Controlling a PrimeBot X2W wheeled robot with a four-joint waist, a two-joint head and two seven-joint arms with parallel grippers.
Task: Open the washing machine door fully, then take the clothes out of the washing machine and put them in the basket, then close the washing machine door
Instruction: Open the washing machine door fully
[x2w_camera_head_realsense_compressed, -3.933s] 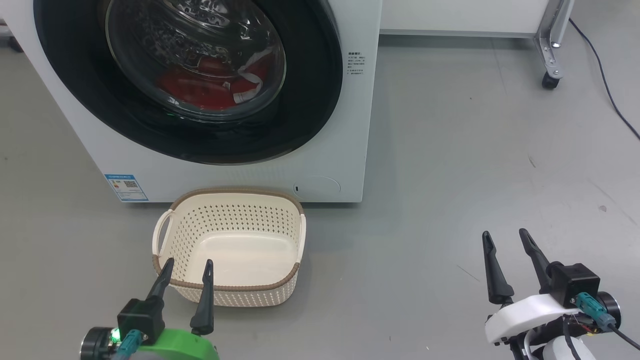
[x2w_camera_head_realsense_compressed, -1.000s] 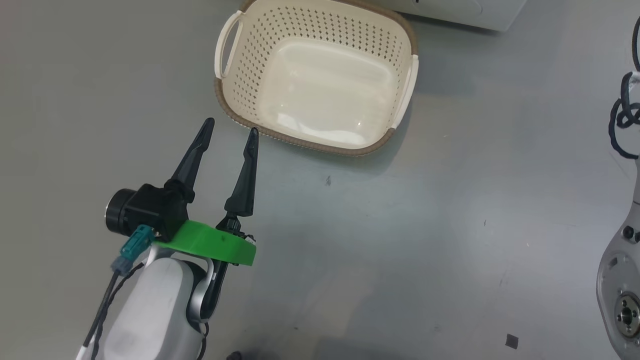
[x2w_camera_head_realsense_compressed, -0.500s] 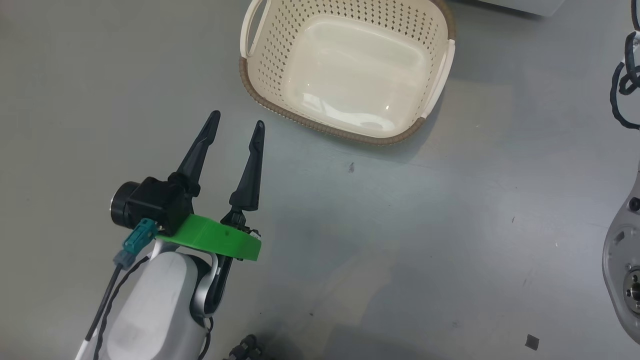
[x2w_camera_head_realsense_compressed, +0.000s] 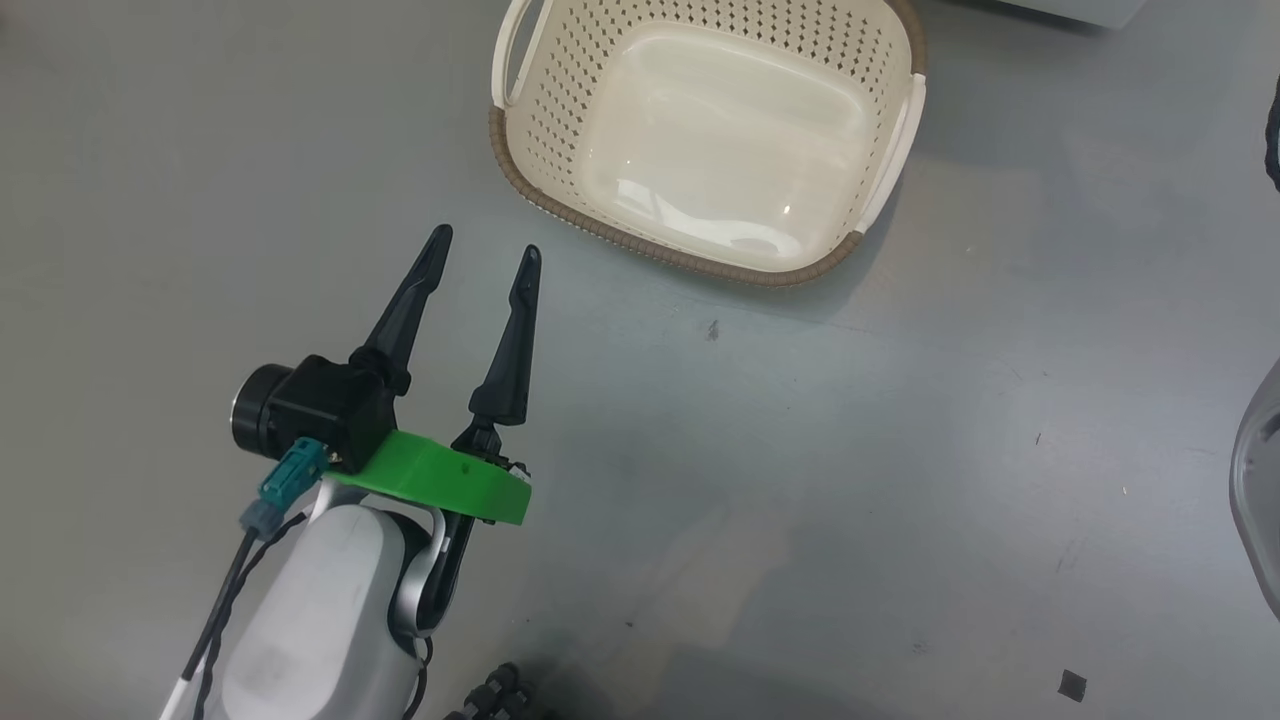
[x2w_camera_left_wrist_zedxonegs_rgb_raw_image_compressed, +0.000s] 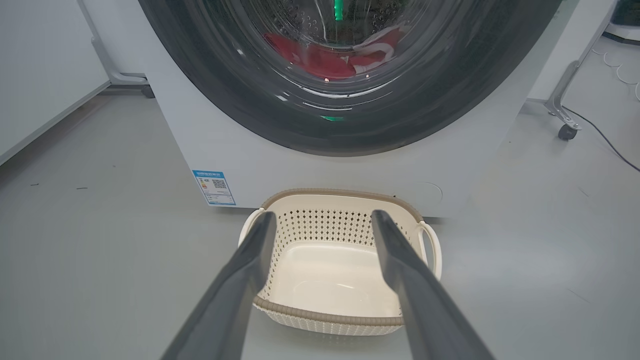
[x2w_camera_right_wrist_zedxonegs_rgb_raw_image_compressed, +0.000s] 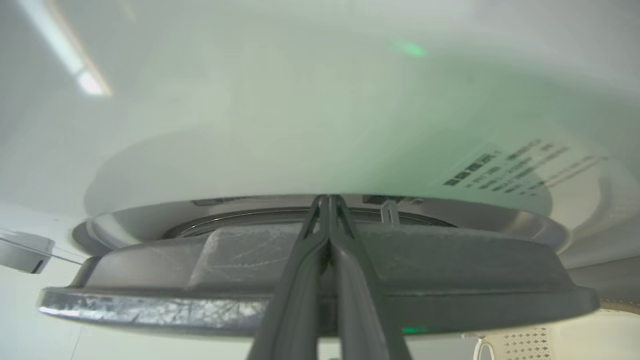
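The washing machine stands ahead in the left wrist view, with the washing machine door against its front. Red and white clothes lie behind the glass. The cream basket sits on the floor just before the machine. In the head view the basket is empty. My left gripper hangs open near the basket's front left corner, holding nothing. In the right wrist view my right gripper is shut, its tips at the seam between the door's dark rim and the white front.
A blue label marks the machine's lower left. A wheeled metal leg and a black cable lie to the right, and a white cabinet to the left. My right arm's pale shell shows at the edge.
The head camera keeps turning, so the basket has slid up and right in its view. The left gripper stays open in about the same place. Earlier, the right gripper was open.
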